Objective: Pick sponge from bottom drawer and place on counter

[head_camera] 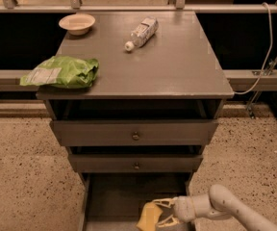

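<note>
gripper [157,211]: above grey bottom drawer [114,201], jaws clamped on pale yellow foam sponge [146,218]
lift: straight up, clear upper drawer fronts [105,134], then grey worktop [177,66]

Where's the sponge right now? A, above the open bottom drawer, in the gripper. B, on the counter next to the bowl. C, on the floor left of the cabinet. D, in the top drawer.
A: the sponge is held by the gripper above the open bottom drawer, while the counter carries the bowl, bottle and green bag.
</note>
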`<state>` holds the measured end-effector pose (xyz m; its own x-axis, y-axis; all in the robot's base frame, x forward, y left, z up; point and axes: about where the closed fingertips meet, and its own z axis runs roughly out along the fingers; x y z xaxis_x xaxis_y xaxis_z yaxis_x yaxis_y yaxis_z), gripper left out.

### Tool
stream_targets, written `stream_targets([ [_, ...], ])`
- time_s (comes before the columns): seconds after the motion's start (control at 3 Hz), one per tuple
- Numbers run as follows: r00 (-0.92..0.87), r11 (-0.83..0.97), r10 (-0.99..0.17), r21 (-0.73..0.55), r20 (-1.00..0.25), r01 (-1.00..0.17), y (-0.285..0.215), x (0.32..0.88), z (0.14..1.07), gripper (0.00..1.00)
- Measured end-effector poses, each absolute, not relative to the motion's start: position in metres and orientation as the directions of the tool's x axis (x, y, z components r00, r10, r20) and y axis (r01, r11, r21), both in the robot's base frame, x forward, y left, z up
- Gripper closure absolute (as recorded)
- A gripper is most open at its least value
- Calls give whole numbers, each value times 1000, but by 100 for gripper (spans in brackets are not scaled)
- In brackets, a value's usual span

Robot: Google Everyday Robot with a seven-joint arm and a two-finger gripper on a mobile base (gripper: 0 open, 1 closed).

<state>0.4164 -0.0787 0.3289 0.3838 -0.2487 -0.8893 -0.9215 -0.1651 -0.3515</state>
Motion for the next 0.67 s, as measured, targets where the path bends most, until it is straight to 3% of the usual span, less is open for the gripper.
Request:
stream_targets([
  [0.33,494,-64,-149,-491,-856,-869,-110,395,433,100],
  [0.67,585,14,-212,-600,-783,-800,-125,391,527,100],
])
